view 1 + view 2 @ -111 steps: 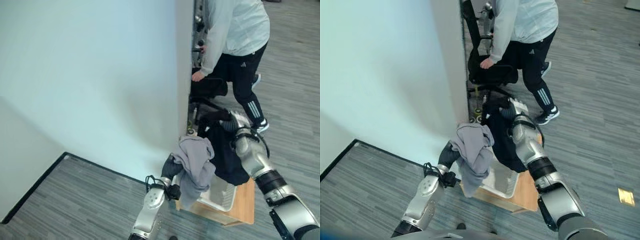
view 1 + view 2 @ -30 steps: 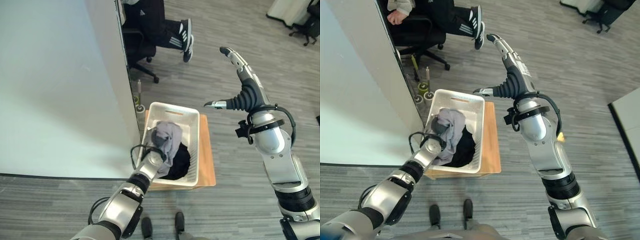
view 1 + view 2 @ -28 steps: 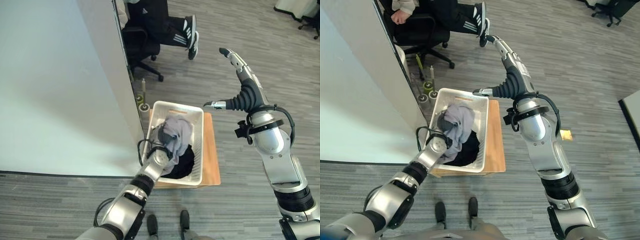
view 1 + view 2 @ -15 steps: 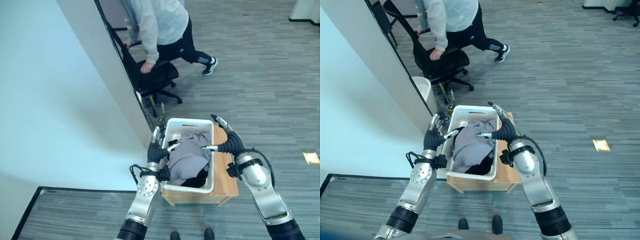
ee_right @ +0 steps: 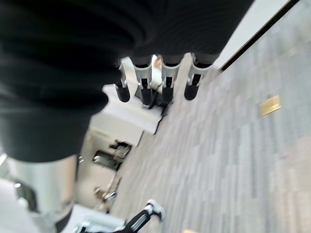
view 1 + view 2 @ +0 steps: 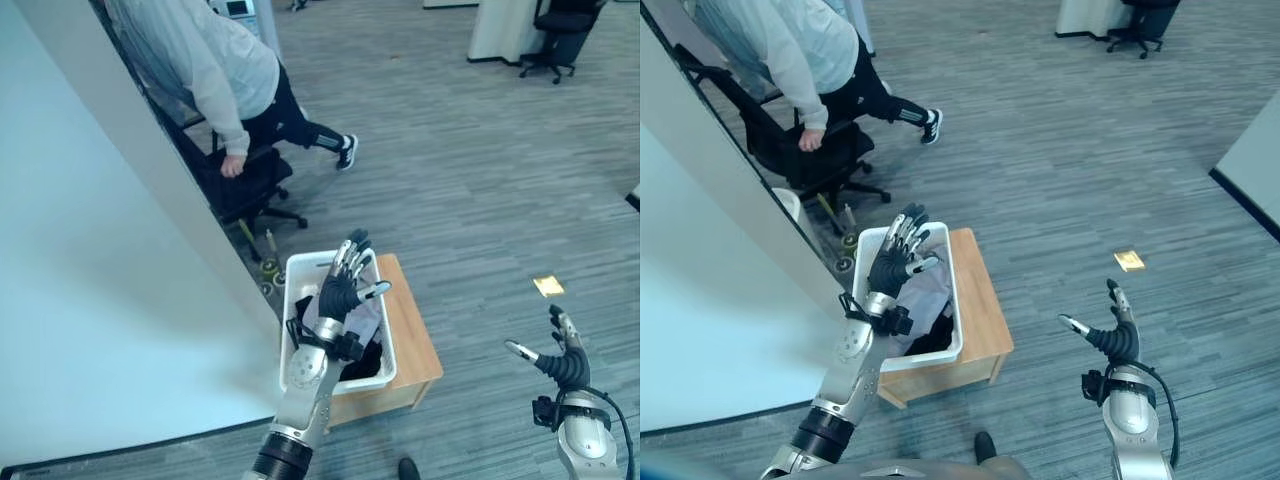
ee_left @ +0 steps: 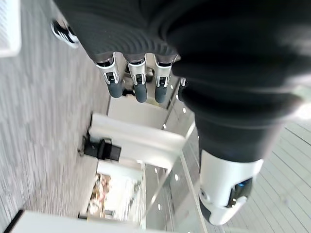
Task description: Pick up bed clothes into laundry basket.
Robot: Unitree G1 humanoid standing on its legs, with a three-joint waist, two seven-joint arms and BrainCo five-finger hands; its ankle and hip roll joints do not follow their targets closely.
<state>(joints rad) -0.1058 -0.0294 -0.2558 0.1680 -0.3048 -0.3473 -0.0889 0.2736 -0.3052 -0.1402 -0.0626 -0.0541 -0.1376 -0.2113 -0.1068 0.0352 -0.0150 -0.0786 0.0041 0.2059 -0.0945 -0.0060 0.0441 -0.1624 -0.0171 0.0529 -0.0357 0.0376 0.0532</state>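
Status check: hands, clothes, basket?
Left hand open above the laundry basket, holding nothing. Right hand open, off to the side over the floor. Clothes in the basket. Person at a chair beyond it.

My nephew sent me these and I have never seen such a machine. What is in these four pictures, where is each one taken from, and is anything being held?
It is a humanoid robot tidying laundry. The two wide pictures come from a stereo camera on its head, looking down at the floor. The two close pictures come from cameras on its wrists, looking along its fingers.

The left robot hand is raised over a white laundry basket, fingers straight, holding nothing. Grey and dark clothes lie inside the basket, which stands on a low wooden platform. The right robot hand hangs over the grey floor, open and empty too. Behind, a person leans on a black office chair.
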